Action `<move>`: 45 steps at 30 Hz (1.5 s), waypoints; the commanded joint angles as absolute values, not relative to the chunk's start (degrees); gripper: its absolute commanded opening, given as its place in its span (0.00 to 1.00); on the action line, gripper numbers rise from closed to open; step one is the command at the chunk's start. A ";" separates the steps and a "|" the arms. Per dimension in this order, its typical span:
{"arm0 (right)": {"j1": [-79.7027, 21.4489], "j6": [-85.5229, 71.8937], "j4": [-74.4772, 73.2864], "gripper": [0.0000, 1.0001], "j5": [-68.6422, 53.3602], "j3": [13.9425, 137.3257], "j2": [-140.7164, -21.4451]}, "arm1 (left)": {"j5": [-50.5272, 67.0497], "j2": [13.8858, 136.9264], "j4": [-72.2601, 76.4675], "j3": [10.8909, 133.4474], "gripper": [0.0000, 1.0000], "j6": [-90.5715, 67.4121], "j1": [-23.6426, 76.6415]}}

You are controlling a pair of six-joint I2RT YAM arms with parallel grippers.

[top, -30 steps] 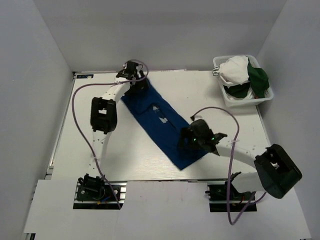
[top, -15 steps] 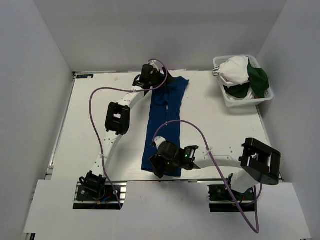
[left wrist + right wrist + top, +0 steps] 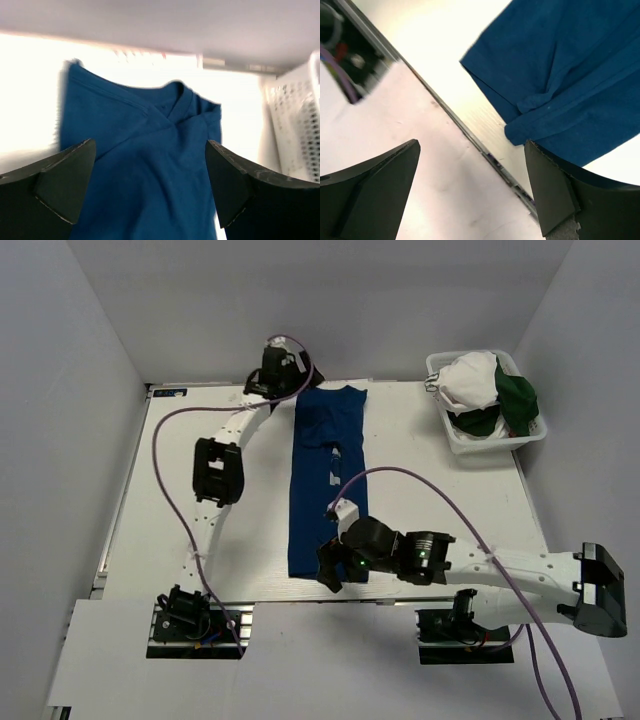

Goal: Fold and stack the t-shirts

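Note:
A royal blue t-shirt [image 3: 320, 480] lies on the table as a long narrow strip, collar near the middle and one end near the front edge. My left gripper [image 3: 281, 378] hovers open over the far end, with blue cloth below its spread fingers [image 3: 64, 180] and nothing between them. My right gripper [image 3: 331, 573] is open at the near corner [image 3: 530, 120], over the table's front edge, holding nothing. White [image 3: 470, 380] and dark green [image 3: 516, 396] t-shirts are heaped in the basket.
The white mesh basket [image 3: 487, 441] stands at the back right corner; its wall [image 3: 300, 125] shows in the left wrist view. The table's metal front edge [image 3: 485, 155] runs under the right gripper. The right arm's cable [image 3: 440, 500] loops over the table.
The blue shirt has swung from a slant to lie straight from front to back. The left gripper stayed by its far end. The right gripper followed the near end to the front edge.

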State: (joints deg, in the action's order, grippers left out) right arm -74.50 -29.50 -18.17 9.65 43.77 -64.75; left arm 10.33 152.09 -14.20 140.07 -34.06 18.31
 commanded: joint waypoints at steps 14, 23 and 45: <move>-69.62 -57.31 -30.70 0.90 17.06 28.94 -47.47 | 14.68 80.81 -18.13 62.71 1.00 -33.64 20.04; -65.05 -52.29 -19.78 0.90 12.30 27.07 -57.00 | 16.96 58.20 -24.08 30.88 1.00 -43.05 26.36; -56.51 -47.64 -9.85 0.10 -2.29 21.89 -62.23 | 6.35 82.43 -23.18 33.48 0.24 -47.37 45.26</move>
